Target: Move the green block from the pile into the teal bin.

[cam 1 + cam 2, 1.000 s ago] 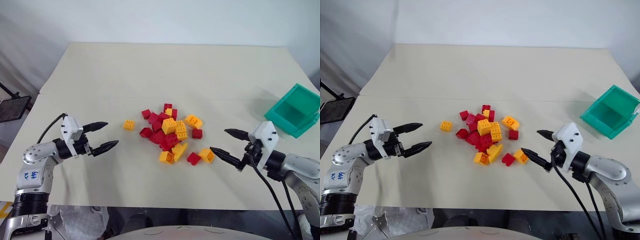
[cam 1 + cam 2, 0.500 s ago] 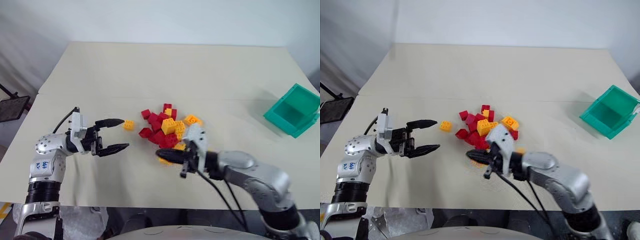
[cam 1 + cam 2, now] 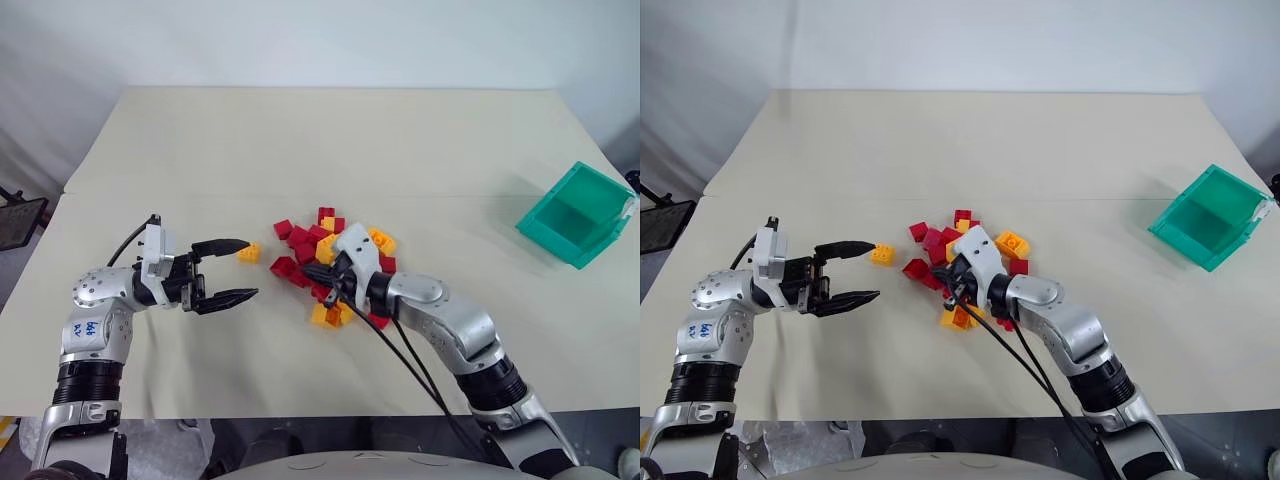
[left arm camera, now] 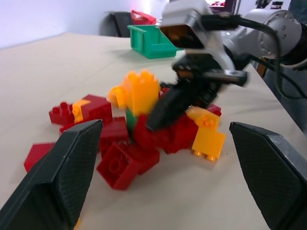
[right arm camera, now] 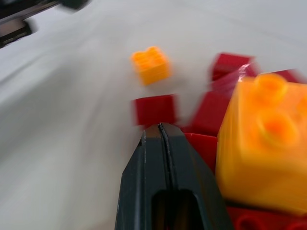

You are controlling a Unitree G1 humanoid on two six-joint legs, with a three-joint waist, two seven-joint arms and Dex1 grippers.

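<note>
Green block point(image 4: 130, 120) shows as a sliver in the left wrist view, wedged low in the pile point(image 3: 330, 268) under a yellow-orange brick point(image 4: 140, 91) and hemmed by red ones; from the head views it is buried and cannot be picked out. It looks a light, rigid plastic piece with smooth, rather slippery sides and studs on top, so the sound hold would be across two opposite flat sides, once the bricks over and beside it are cleared away. Squeezing it will not hurt it, but a glancing pinch could flick it off across the tabletop point(image 3: 330, 150).

The right hand point(image 3: 310, 272) reaches low and nearly level into the near side of the pile, its two fingers pressed together with nothing between them, tips among the red bricks just beside the green sliver, a pose fit for nudging rather than gripping. The left hand point(image 3: 243, 270) hangs level off the pile's left side, fingers wide apart and empty, one tip near a lone yellow-orange brick point(image 3: 248, 254). The teal bin point(image 3: 576, 216) stands well apart at the tabletop's right edge.
</note>
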